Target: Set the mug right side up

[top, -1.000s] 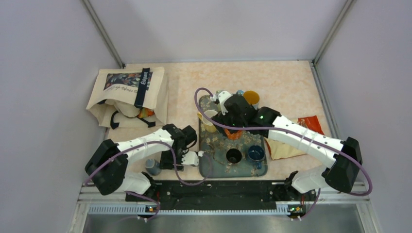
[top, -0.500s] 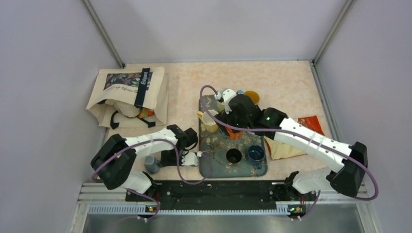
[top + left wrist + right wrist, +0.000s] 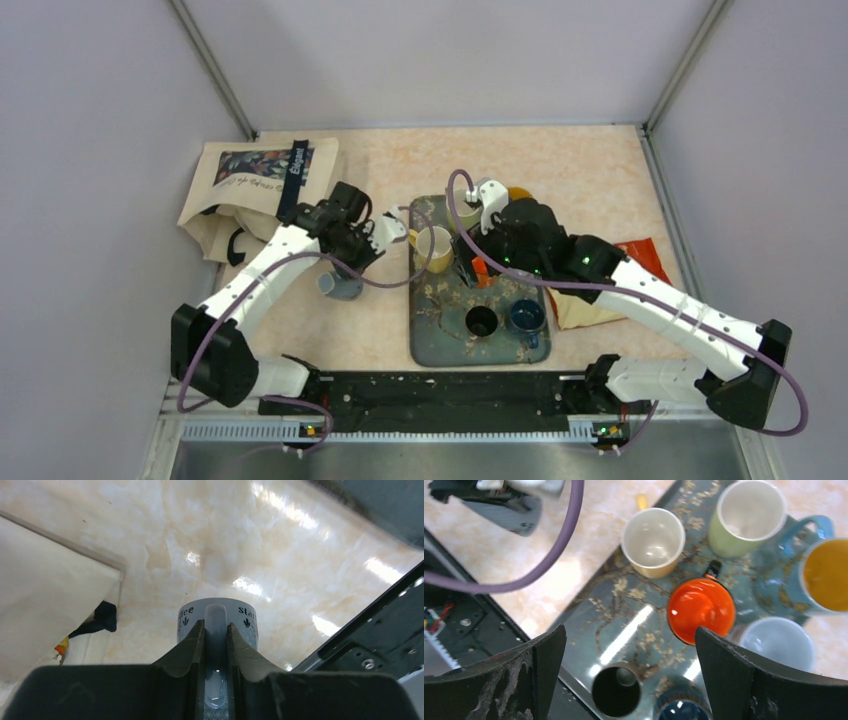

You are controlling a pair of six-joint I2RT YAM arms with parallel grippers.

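Left gripper [image 3: 216, 630] fingers pressed on the handle [image 3: 216, 616] of the grey cylindrical mug with black lettering [image 3: 245, 625]; the mug is left of the desk's centre, between the cream cloth bag [image 3: 260, 190] and the teal floral rectangular tray [image 3: 428, 340]; which end is up, cannot tell; right gripper [image 3: 631, 650] fingers spread wide, holding nothing, above the tray's cups near the middle of the table.

I have open tabletop [image 3: 590, 165] along the far edge and by the near edge left of the crowded tray [image 3: 440, 335]. The tote bag [image 3: 250, 190] blocks the far-left corner; a red packet [image 3: 638, 254] lies near the right edge. The grey mug [image 3: 340, 286] in my left gripper [image 3: 216, 630] narrows the bag-to-tray lane.
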